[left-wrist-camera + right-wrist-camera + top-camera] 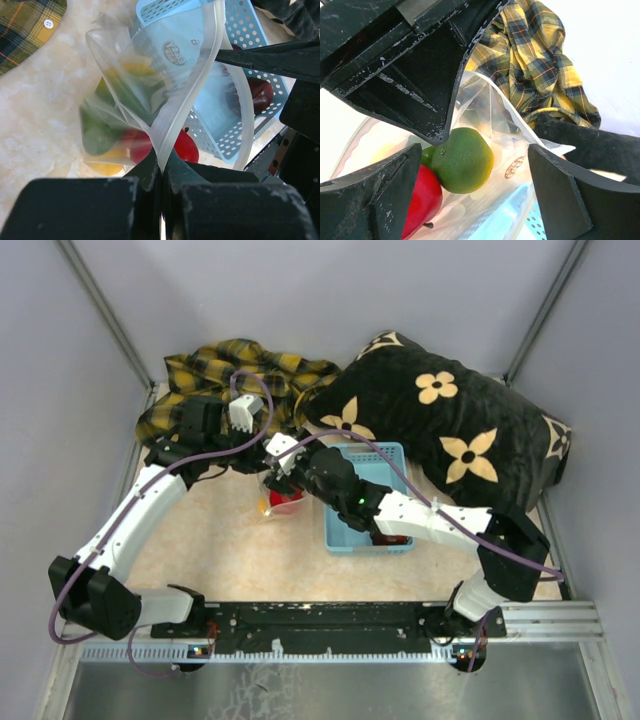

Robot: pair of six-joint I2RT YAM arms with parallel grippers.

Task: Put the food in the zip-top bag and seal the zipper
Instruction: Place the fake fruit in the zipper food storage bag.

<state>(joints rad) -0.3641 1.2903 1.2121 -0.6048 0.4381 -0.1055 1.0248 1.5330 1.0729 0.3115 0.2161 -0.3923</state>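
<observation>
One zip-top bag [172,50], one basket [245,30], one shirt [215,365], one cushion [450,430] — two arms [140,510] [440,520].

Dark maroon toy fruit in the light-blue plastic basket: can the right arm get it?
Probably yes: the right gripper is open beside the light-blue plastic basket, and nothing covers the dark maroon toy fruit.

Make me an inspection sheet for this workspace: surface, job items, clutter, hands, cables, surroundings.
Surface: beige mottled table.
Job's things: clear bag open, zipper unsealed; green fruit and red fruit inside; maroon fruit in the blue basket.
Clutter: plaid shirt and black flowered pillow at the back.
Hands: left hand shut on the bag's rim; right hand open at the bag's mouth.
Cables: purple cables along both arms; one passes over the basket.
Surroundings: grey walls; metal rail at the near edge.
</observation>
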